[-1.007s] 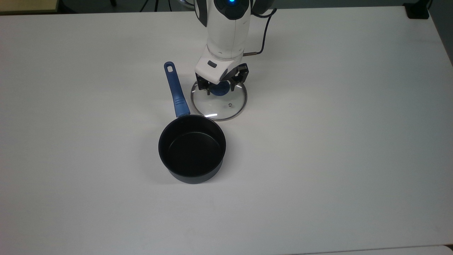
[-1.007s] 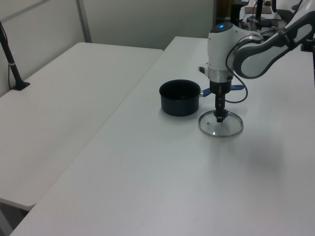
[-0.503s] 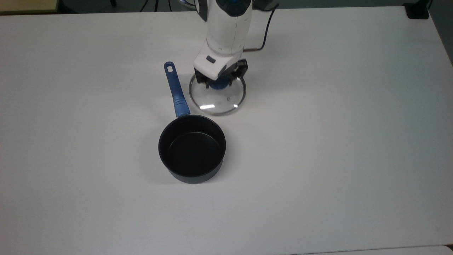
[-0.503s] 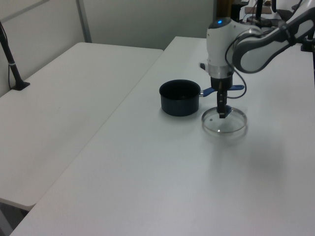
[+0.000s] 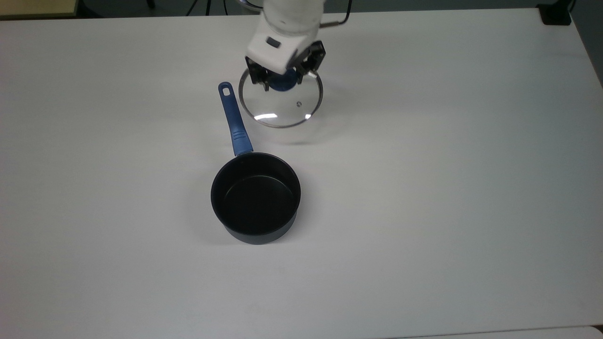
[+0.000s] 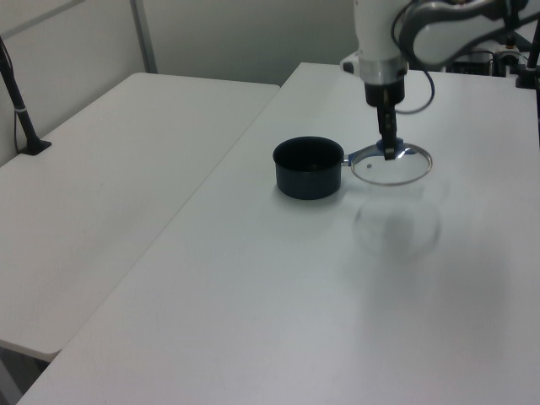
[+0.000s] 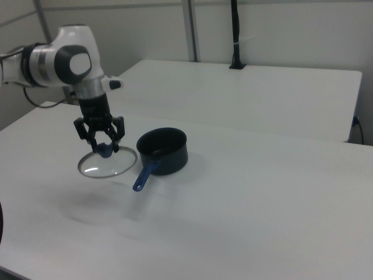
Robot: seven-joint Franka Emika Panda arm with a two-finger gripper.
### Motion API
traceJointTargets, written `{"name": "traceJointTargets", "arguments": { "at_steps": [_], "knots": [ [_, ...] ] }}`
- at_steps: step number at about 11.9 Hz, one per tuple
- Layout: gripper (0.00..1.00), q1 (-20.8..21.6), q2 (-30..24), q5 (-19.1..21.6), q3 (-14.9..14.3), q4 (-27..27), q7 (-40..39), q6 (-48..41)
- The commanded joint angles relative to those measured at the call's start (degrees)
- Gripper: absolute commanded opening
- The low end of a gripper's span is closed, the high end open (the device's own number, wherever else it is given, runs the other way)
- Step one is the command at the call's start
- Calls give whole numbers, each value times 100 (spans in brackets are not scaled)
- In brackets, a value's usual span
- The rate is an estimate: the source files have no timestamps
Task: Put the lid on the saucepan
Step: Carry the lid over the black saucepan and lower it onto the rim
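Observation:
The lid (image 5: 281, 106) (image 6: 395, 167) (image 7: 111, 163), clear glass with a metal rim, hangs level in the air above the table. Its shadow falls on the white surface below. My gripper (image 5: 282, 77) (image 6: 389, 150) (image 7: 102, 144) is shut on the lid's blue centre knob. The saucepan (image 5: 255, 197) (image 6: 309, 167) (image 7: 163, 151) stands upright on the table, black inside, uncovered. Its blue handle (image 5: 233, 120) (image 7: 144, 175) points toward the lid's side. The lid sits off to the side of the pan, not over its mouth.
The white table (image 5: 447, 188) spreads wide around the pan. A second white table (image 6: 101, 186) adjoins it. A black post (image 6: 18, 101) (image 7: 235, 35) stands on that second table. A dark block (image 5: 556, 14) rests at the top view's upper right corner.
The gripper has risen with the lid held by its knob, lifting it off the table. In the top view the lid moved upward in the picture, away from the pan.

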Motion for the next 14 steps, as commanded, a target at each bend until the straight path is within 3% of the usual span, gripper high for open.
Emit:
{"name": "traceJointTargets", "arguments": {
  "at_steps": [1, 4, 6, 10, 14],
  "knots": [
    [57, -117, 72, 595, -431, 926, -258, -447],
    [57, -363, 1158, 606, -521, 2390, -119, -438],
    [57, -337, 1634, 605, -652, 2912, 189, -342],
    [56, -179, 2426, 588, -679, 3520, 804, 370],
    [53, 102, 2822, 597, -785, 3547, 1261, 765]
  ]
}}
